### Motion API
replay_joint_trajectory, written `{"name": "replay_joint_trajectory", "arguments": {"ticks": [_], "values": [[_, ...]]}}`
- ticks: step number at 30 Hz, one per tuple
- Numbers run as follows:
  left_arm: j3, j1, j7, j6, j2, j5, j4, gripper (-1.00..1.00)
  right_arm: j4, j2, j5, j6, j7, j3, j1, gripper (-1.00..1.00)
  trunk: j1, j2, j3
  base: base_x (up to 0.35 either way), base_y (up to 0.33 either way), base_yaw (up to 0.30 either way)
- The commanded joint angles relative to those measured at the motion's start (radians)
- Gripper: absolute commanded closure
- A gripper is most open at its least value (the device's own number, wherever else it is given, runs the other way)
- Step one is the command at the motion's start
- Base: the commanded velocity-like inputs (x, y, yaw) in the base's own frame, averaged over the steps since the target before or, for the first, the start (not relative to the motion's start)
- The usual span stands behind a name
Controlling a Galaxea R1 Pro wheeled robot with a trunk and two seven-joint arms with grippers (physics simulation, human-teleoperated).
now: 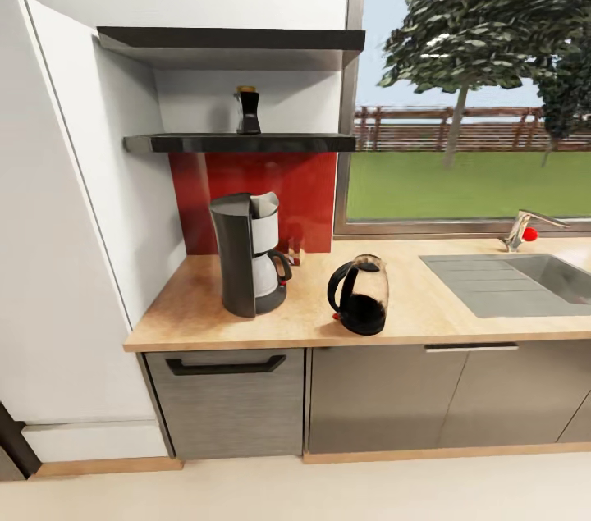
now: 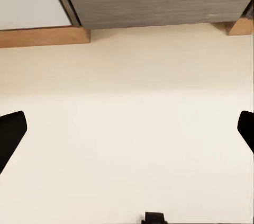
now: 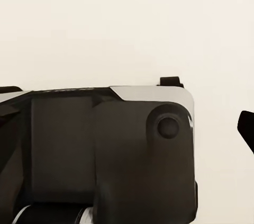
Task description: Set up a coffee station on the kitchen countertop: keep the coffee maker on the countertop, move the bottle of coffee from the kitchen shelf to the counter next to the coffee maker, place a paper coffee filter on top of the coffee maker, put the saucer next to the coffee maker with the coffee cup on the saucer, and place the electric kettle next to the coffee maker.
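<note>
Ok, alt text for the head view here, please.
A coffee maker and a glass kettle stand apart on a light-wood countertop, the kettle nearer the sink. Above them a small dark bottle stands on the lower black shelf, beside a window onto grass and trees.

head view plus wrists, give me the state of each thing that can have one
coffee maker: upright on the kitchen countertop, carafe in place
electric kettle: upright on the countertop, right of the coffee maker, apart from it
bottle of coffee: upright on the kitchen shelf
left pincer: open, empty, over the floor
</note>
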Motion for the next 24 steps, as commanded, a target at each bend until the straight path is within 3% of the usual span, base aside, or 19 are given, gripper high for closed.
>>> {"name": "replay_joint_trajectory", "arguments": {"ticks": [1,7,14,15,16,19,20,21,22,24], "values": [[0.001,-0.009,0.002,-0.025,0.000,0.004,-0.030,-1.00,0.001,-0.001,-0.010,-0.009,0.003,0.008,0.000,-1.00,0.000,-0.001,0.000,0.000,0.000,0.000],[0.002,-0.111,0.002,-0.129,0.004,0.032,-0.181,-1.00,0.017,-0.001,-0.010,-0.101,0.000,0.008,0.000,-1.00,0.000,-0.001,0.000,0.000,0.000,0.000],[0.002,-0.244,0.002,-0.134,-0.004,0.038,-0.356,-1.00,0.026,-0.001,-0.010,-0.116,-0.001,0.008,0.000,-1.00,0.000,-0.001,0.000,0.000,0.000,0.000],[0.000,-0.253,0.001,-0.133,-0.005,0.038,-0.399,-1.00,0.027,-0.001,-0.010,-0.116,-0.001,0.008,0.000,-1.00,0.000,-0.001,0.000,0.000,0.000,0.000],[-0.004,-0.261,-0.008,-0.126,-0.006,0.039,-0.508,-1.00,0.027,-0.001,-0.011,-0.116,-0.001,0.007,0.000,-1.00,0.000,-0.001,0.000,0.000,0.000,0.000],[-0.011,-0.261,-0.010,-0.123,-0.008,0.039,-0.567,-1.00,0.027,-0.001,-0.012,-0.116,-0.001,0.006,0.000,-1.00,0.000,-0.001,0.000,0.000,0.000,0.000],[-0.021,-0.260,-0.010,-0.122,-0.008,0.038,-0.597,-1.00,0.027,-0.001,-0.012,-0.116,-0.001,0.006,0.000,-1.00,0.000,-0.001,0.000,0.000,0.000,0.000],[-0.059,-0.253,-0.010,-0.108,-0.009,0.038,-0.666,-1.00,0.027,-0.001,-0.012,-0.116,-0.001,0.006,0.000,-1.00,0.000,-0.001,0.000,0.000,0.000,0.000],[-0.073,-0.251,-0.010,-0.092,-0.009,0.038,-0.693,-1.00,0.027,-0.001,-0.012,-0.116,-0.001,0.007,0.000,-1.00,0.000,-0.001,0.000,0.000,0.000,0.000],[-0.099,-0.251,-0.008,-0.023,-0.009,0.039,-0.770,-1.00,0.027,-0.001,-0.012,-0.116,-0.001,0.007,0.000,-1.00,0.000,-0.001,0.000,0.000,0.000,0.000]]}}
